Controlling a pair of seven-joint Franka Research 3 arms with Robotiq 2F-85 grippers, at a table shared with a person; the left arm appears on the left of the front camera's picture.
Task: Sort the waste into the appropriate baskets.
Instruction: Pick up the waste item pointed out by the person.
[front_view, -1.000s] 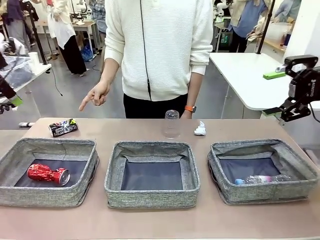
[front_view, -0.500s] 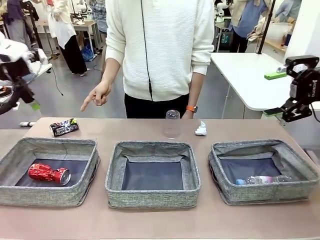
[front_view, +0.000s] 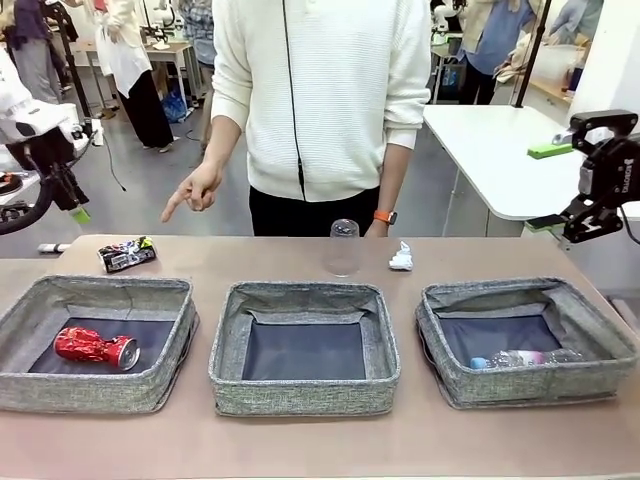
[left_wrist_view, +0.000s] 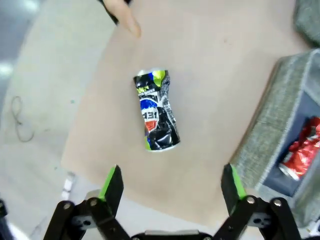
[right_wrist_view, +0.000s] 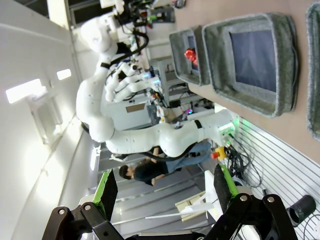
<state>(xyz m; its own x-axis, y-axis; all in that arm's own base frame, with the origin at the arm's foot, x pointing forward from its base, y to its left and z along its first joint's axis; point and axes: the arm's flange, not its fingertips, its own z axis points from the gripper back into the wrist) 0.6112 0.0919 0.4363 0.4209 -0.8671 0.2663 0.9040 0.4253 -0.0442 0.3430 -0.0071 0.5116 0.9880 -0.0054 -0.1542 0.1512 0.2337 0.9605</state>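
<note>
Printed can (left_wrist_view: 156, 111) lies beyond spread left fingers (left_wrist_view: 112, 182).

Bare tan tabletop (left_wrist_view: 210, 60) lies open on every side of the crushed dark multicolour-printed can (left_wrist_view: 156, 111). The left gripper (left_wrist_view: 171, 176) hangs above it, jaws spread wider than the can, with nothing between. The person's pointing hand (front_view: 193, 190) hovers near the can's far end. The leftmost grey woven fabric basket (left_wrist_view: 272, 120) stands beside the can, apart from it.
</note>
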